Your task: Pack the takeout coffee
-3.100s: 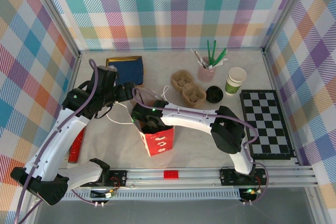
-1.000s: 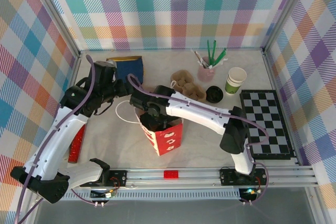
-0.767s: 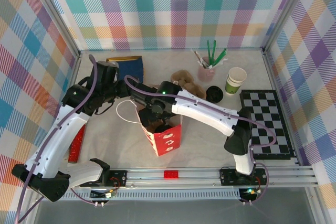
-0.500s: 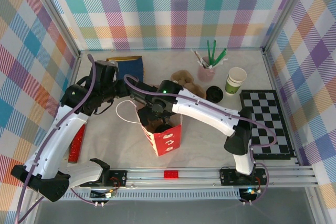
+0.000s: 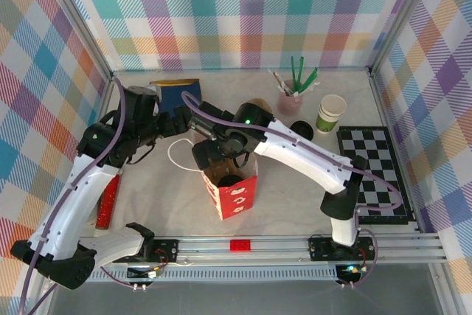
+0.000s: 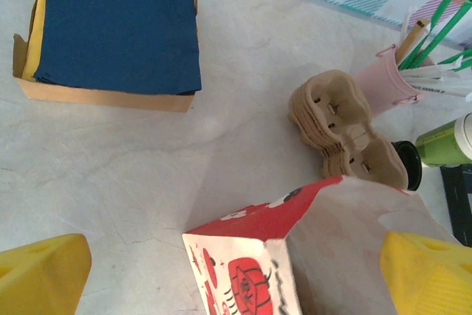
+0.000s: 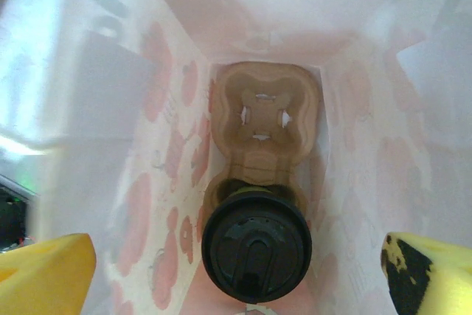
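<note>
The takeout coffee (image 7: 257,252), a cup under a round black lid, sits in one pocket of a brown cardboard carrier (image 7: 262,119) at the bottom of the red bag (image 5: 234,193). From above its lid (image 5: 230,180) shows through the bag's open mouth. My right gripper (image 7: 237,274) hangs open over the bag's mouth, looking straight down, its yellow fingertips (image 7: 44,271) wide apart and holding nothing. My right gripper (image 5: 218,158) is just behind the bag's top. My left gripper (image 5: 184,119) is open at the bag's back left, with the bag (image 6: 273,256) below and ahead of its spread fingertips (image 6: 40,271).
A stack of cardboard carriers (image 6: 346,127), a pink cup of straws (image 5: 289,101), a loose black lid (image 5: 301,132) and a green cup stack (image 5: 331,113) stand behind the bag. A box of blue napkins (image 5: 177,94) lies back left. A checkered mat (image 5: 376,175) lies at the right.
My right gripper has risen out of the bag and drawn back, leaving the lidded cup inside. The left arm has shifted slightly back and left. The bag stands more upright.
</note>
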Robot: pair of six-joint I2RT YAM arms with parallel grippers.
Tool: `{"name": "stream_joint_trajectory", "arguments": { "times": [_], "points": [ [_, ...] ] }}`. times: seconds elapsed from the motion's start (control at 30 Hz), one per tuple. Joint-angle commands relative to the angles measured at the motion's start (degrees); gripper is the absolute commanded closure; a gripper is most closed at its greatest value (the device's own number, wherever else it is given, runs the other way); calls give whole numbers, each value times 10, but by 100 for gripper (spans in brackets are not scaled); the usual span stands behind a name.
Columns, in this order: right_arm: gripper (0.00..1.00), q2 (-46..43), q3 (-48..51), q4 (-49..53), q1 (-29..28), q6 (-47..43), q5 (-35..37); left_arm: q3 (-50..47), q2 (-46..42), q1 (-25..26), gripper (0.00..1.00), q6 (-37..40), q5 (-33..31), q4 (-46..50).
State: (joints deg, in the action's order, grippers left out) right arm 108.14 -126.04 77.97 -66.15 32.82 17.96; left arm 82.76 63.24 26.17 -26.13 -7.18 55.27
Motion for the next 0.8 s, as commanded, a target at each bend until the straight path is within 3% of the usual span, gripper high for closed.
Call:
{"name": "stream_joint_trajectory", "arguments": {
  "times": [0.0, 0.47, 0.77],
  "points": [
    [1, -25, -32, 14, -5, -22, -11, 11, -12, 2, 0, 5, -8, -14],
    [1, -65, -60, -11, -5, -65, -61, 14, -22, 2, 0, 4, -21, -15],
    [1, -138, -24, -80, -5, -127, -121, -3, -37, 2, 0, 6, -29, -29]
  ]
}}
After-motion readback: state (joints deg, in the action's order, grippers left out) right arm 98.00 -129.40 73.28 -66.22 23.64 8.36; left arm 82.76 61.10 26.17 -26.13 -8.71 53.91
